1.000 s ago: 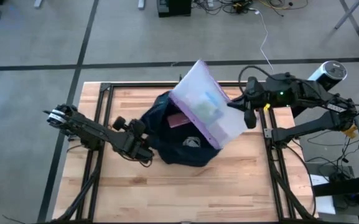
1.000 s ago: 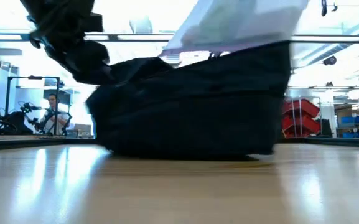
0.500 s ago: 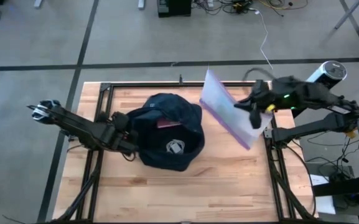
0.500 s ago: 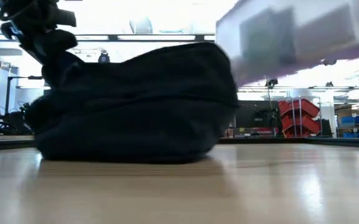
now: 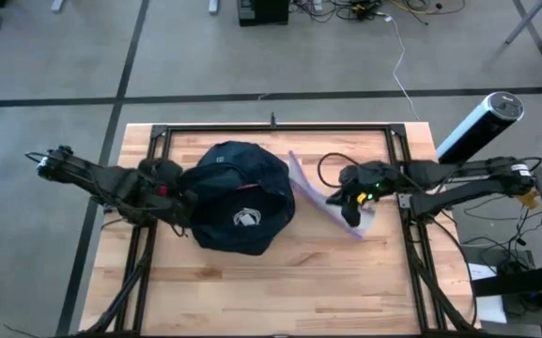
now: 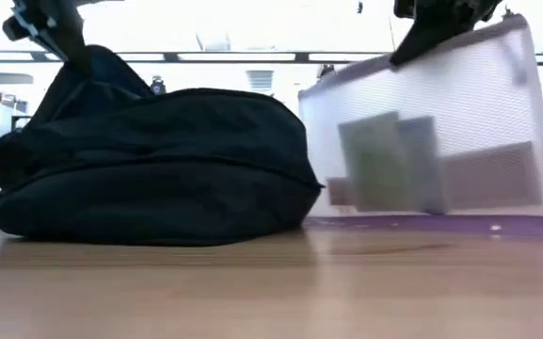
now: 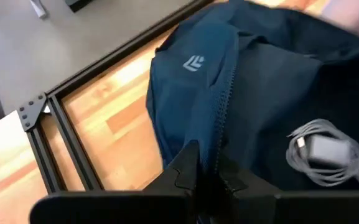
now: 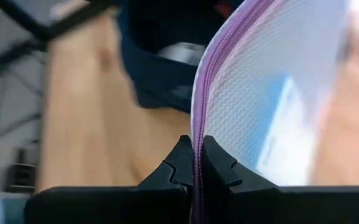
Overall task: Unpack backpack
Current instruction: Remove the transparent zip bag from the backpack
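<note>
If the right gripper (image 8: 195, 163), clamped on the pouch (image 6: 440, 141) edge, lets go upright, it topples onto the backpack (image 5: 238, 197), itself pinched by the closed left gripper (image 7: 199, 169).

The backpack (image 5: 240, 198) lies on the bench (image 5: 280, 282), left of centre. The zip pouch (image 5: 332, 194) stands on its lower edge just right of the backpack, on the bench. The left tool (image 5: 178, 199) is at the backpack's left edge, closed on its fabric. The right tool (image 5: 348, 195) is above the pouch, clamped on its upper edge. A charger with coiled cable (image 7: 324, 154) lies inside the backpack.
</note>
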Tool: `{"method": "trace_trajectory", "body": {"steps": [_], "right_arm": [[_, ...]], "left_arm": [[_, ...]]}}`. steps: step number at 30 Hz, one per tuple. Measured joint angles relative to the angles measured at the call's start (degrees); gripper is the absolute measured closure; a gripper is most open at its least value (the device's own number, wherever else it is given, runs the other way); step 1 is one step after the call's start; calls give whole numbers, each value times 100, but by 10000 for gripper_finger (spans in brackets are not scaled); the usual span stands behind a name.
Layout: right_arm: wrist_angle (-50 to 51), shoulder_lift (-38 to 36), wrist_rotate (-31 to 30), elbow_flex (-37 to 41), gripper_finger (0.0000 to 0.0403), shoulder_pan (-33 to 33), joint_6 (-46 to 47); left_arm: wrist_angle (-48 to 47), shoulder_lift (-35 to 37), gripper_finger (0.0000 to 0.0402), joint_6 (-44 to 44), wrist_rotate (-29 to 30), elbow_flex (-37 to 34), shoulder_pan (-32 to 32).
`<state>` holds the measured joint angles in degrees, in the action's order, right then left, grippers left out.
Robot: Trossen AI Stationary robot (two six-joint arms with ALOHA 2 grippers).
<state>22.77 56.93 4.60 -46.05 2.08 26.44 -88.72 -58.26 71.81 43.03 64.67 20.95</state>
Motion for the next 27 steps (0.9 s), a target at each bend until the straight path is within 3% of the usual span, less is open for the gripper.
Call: {"method": "trace_trajectory", "body": {"steps": [7, 10, 16, 22, 27], "right_arm": [[-419, 59, -29, 17, 403, 281, -62], [-74, -7, -385, 15, 403, 277, -104], [710, 170, -1079, 333, 403, 263, -239], [604, 670, -1061, 905, 403, 265, -103], [-105, 1329, -682, 1160, 403, 268, 60]], "left_arm": [[-7, 61, 401, -534, 240, 675, 0], [342, 8, 384, -943, 251, 821, 0], [1382, -249, 289, -1467, 94, 703, 0], [2740, -804, 181, -1739, -654, 330, 0], [4833, -1552, 137, -2309, -867, 49, 2]]}}
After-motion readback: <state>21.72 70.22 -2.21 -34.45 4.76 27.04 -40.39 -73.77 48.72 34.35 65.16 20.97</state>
